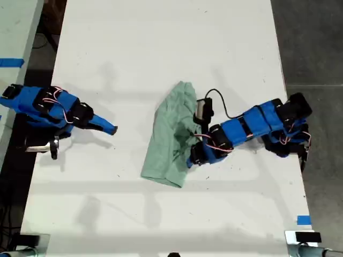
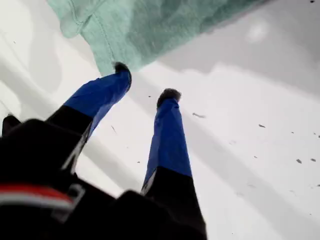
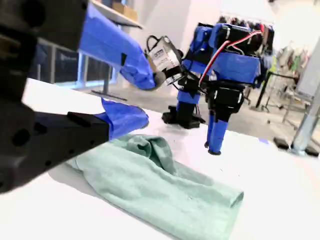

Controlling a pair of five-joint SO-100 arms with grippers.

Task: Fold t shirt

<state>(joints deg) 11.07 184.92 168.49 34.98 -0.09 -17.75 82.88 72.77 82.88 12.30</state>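
First wrist view: my first gripper (image 2: 145, 81) jaws gape at the t shirt (image 2: 150, 30) hem and may catch only one layer. My second gripper (image 3: 147, 100) is also open, clear of the cloth.

Plain pale mint-green t shirt (image 1: 170, 136), white table (image 1: 161, 48), blue tape marker (image 1: 303, 219), dark grey floor (image 1: 313, 43)

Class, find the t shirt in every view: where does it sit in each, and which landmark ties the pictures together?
Exterior view: the t shirt lies mid-table, beside the arm on the exterior view's right.
First wrist view: its edge lies at the open fingertips of my first gripper.
Second wrist view: it lies ahead of my second gripper.
Shared landmark: the white table.
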